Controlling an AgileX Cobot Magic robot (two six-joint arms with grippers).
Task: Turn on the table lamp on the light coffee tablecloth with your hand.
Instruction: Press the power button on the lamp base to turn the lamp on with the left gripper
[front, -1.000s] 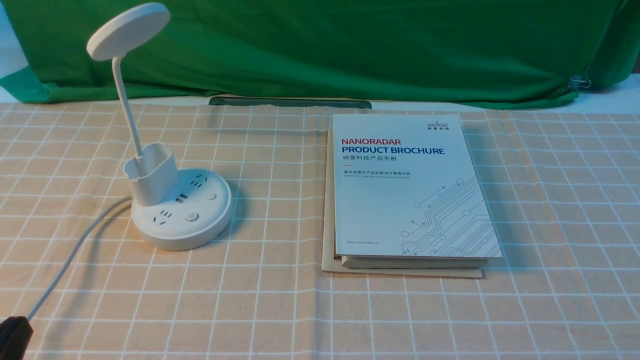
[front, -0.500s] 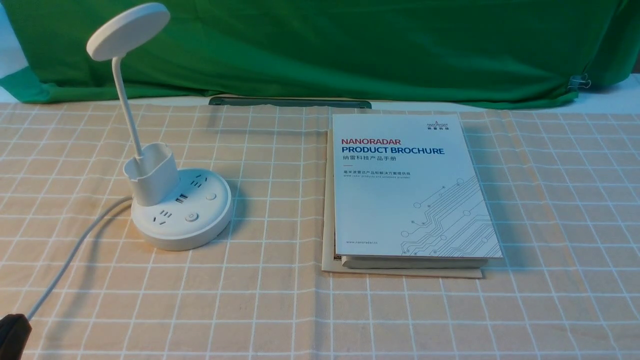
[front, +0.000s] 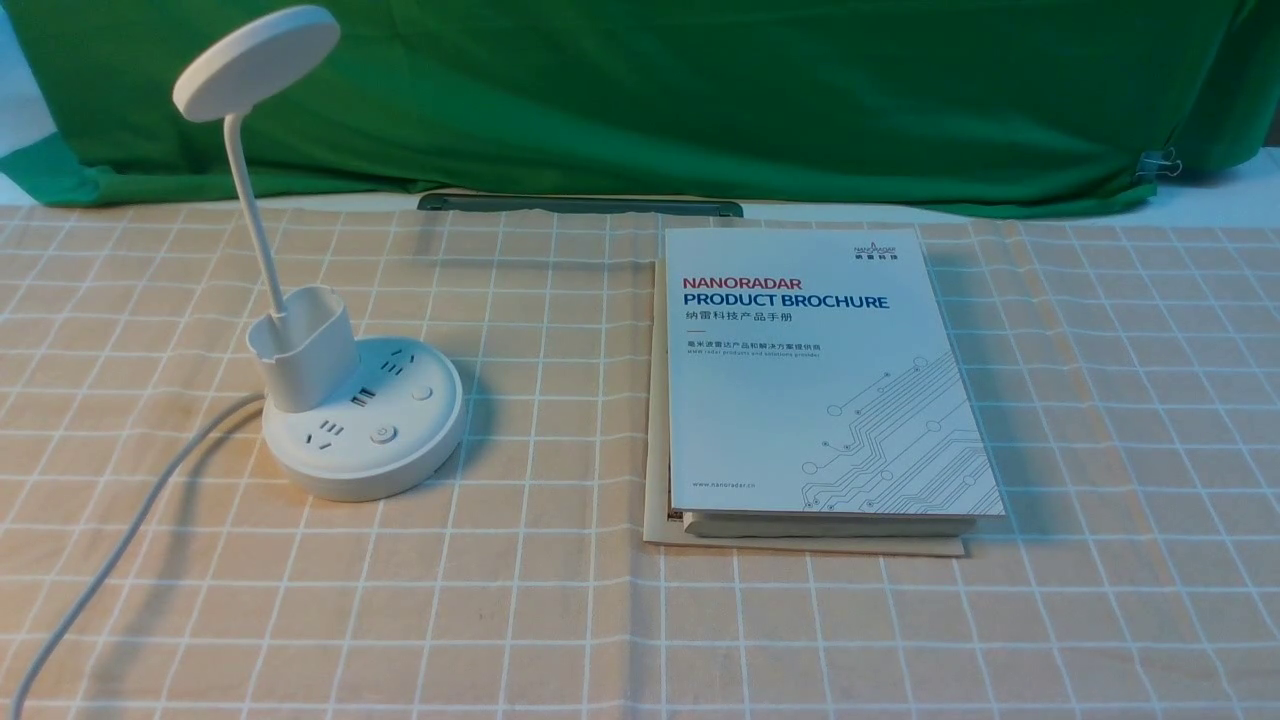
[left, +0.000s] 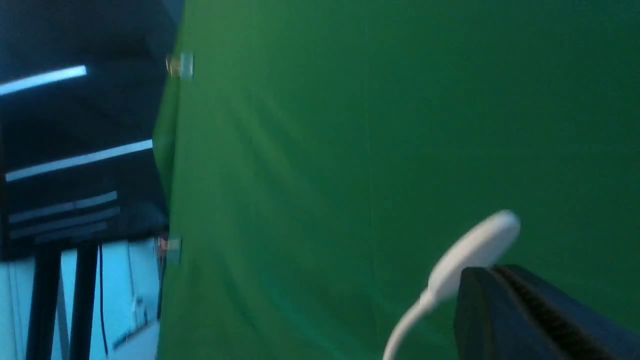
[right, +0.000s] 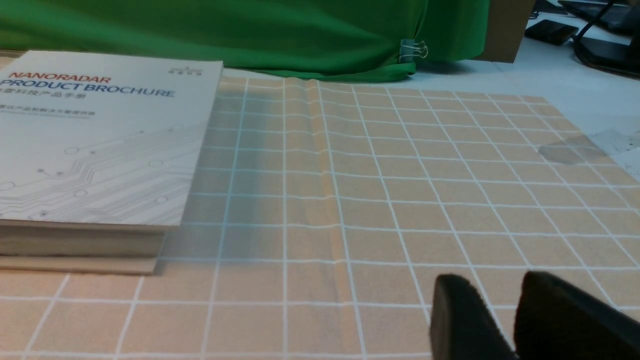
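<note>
The white table lamp (front: 365, 420) stands unlit at the left of the light coffee tablecloth (front: 560, 600). Its disc head (front: 255, 62) is raised on the thin neck, and its white cord (front: 130, 520) trails to the near left edge. Two round buttons show on the base's near side. Neither gripper shows in the front view. In the left wrist view my left gripper (left: 492, 270) is shut and empty, held up in the air, with the lamp head (left: 475, 252) just behind it. My right gripper (right: 500, 282) hangs low over the cloth (right: 400, 200), its jaws a little apart and empty.
A white brochure (front: 820, 370) lies on a tan booklet right of centre; it also shows in the right wrist view (right: 100, 145). A green backdrop cloth (front: 700, 100) hangs behind, with a dark strip (front: 580, 204) at its foot.
The black tip of my left gripper, seen at the front view's lower left corner, has moved out of that view. The lamp and brochure have not moved.
</note>
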